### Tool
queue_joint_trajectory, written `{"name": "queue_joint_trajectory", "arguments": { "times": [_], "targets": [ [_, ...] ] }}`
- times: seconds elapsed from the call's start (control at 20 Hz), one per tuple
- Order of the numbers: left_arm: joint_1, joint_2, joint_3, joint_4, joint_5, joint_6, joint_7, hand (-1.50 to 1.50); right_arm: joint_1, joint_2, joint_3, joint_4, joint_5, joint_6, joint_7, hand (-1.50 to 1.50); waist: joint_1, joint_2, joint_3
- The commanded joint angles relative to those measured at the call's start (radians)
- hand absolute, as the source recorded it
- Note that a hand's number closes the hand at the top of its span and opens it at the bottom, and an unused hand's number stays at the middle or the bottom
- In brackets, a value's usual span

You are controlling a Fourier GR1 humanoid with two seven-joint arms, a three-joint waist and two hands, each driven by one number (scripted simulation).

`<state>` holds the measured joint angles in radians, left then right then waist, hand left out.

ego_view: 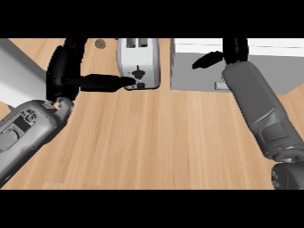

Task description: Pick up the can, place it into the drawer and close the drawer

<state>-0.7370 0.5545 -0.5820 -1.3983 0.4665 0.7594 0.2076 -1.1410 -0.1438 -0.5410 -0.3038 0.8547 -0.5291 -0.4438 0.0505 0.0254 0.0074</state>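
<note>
My two hands are up at the far side of the counter, and the can is nowhere I can see.

At far left a pale grey slab (6,71) cuts in from the corner. Just right of it, my left hand (72,78) stands with fingers up and relaxed and the thumb stretched toward the toaster (139,62), its tip at the toaster's lever; it holds nothing, and I judge it parked there out of the way. A small brown round thing (100,43) lies by the top edge. Right of the toaster, my right hand (228,51) reaches over the white drawer box (200,67); I cannot tell whether its fingers are apart or together, or whether they hide the can. The wooden counter (161,138) between my forearms gives open room to pull back.
</note>
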Motion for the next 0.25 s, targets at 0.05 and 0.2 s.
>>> {"name": "queue_joint_trajectory", "arguments": {
  "times": [0.05,0.2],
  "targets": [
    [0.045,-0.019,0.013,-0.005,-0.010,0.002,-0.024,-1.50,-0.043,0.049,-0.121,-0.028,-0.164,0.059,-0.055,-1.50,-0.008,-0.011,-0.005],
    [0.064,0.036,0.050,-0.044,-0.011,-0.026,-0.014,-1.50,-0.027,0.046,-0.138,-0.030,-0.191,0.058,-0.093,-1.50,-0.005,-0.013,-0.006]
  ]
}}
